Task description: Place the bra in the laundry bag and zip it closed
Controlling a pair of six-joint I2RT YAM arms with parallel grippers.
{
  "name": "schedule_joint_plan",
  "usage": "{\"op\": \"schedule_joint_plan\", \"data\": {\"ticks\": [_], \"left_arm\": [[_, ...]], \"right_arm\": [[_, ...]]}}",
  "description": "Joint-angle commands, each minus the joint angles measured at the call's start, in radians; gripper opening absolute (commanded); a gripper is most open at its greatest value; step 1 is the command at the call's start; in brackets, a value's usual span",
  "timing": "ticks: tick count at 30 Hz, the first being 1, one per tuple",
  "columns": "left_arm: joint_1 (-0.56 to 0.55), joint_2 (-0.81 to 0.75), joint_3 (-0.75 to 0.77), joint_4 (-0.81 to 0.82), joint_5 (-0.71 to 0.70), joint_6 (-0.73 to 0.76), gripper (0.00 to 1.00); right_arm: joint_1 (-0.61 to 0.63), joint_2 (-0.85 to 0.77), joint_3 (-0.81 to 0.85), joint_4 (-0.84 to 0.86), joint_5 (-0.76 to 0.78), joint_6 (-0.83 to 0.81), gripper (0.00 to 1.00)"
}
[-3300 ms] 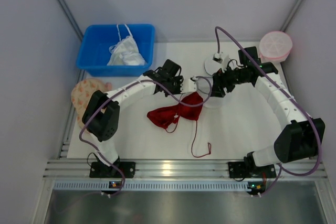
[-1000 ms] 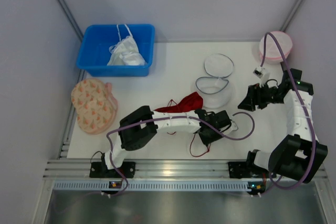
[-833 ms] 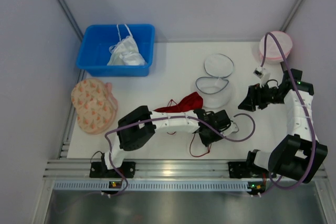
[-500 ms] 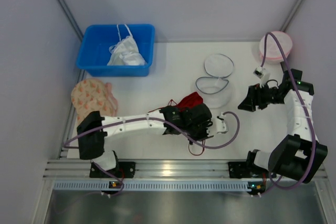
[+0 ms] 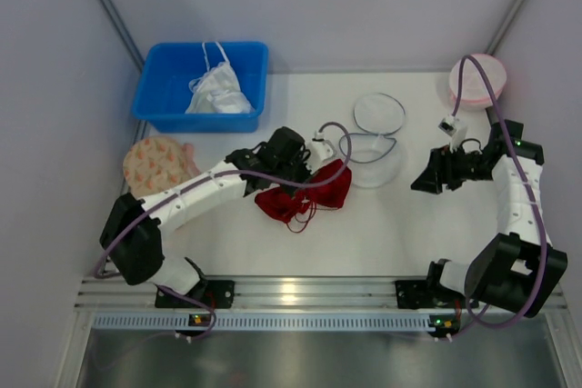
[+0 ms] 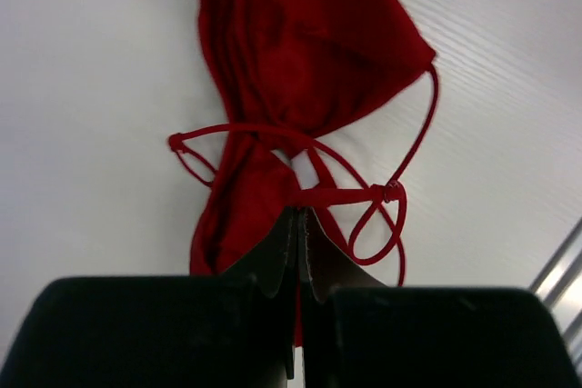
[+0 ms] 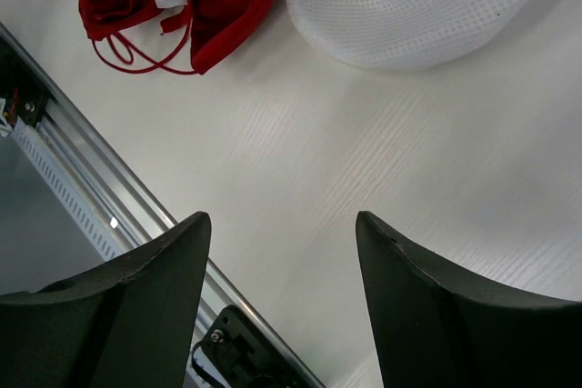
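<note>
Fingers [image 6: 273, 259] of the left gripper [image 6: 298, 217] are pressed together, pinching a strap of the small dark-red fabric bra [image 6: 291, 43]. The bra lies bunched on the white table [image 5: 400, 224], just beside the round translucent white mesh laundry bag [image 5: 375, 163]. A slow lift would probably stop the loose loops snagging the rim. The right gripper [image 7: 280, 223], spread and empty, could steady the bag.

Blue bin [image 5: 162, 88] holding white garment [image 5: 218, 93]; beige disc [image 5: 150, 159]; pink bag [image 5: 475, 86]
</note>
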Motion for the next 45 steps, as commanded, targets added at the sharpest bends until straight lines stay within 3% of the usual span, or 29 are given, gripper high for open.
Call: {"op": "schedule_joint_plan", "data": {"ticks": [1,12,22,24,25,31,38,45], "left_arm": [[0.08,0.045,0.067,0.057,0.008,-0.016,0.0],[0.228,0.341,0.221,0.064,-0.046,-0.137,0.0],[0.261,0.421,0.209,0.073,-0.04,-0.168,0.0],[0.28,0.421,0.206,0.078,-0.032,-0.179,0.09],[0.284,0.42,0.204,0.075,-0.029,-0.177,0.21],[0.32,0.27,0.14,0.078,0.064,-0.104,0.49],[0.525,0.0,-0.02,0.006,0.312,-0.082,0.54],[0.718,-0.106,-0.13,-0.157,0.518,-0.117,0.56]], "right_arm": [[-0.005,0.001,0.043,0.001,-0.055,0.002,0.66],[0.1,-0.011,-0.03,0.085,-0.031,0.097,0.65],[0.279,0.053,-0.053,0.268,0.015,0.236,0.64],[0.331,0.07,-0.056,0.341,0.034,0.287,0.63],[0.336,0.091,-0.056,0.366,0.041,0.319,0.63],[0.443,0.211,-0.017,0.53,0.1,0.417,0.61],[0.538,0.335,0.042,0.627,0.161,0.488,0.58],[0.629,0.433,0.08,0.673,0.213,0.535,0.57]]}}
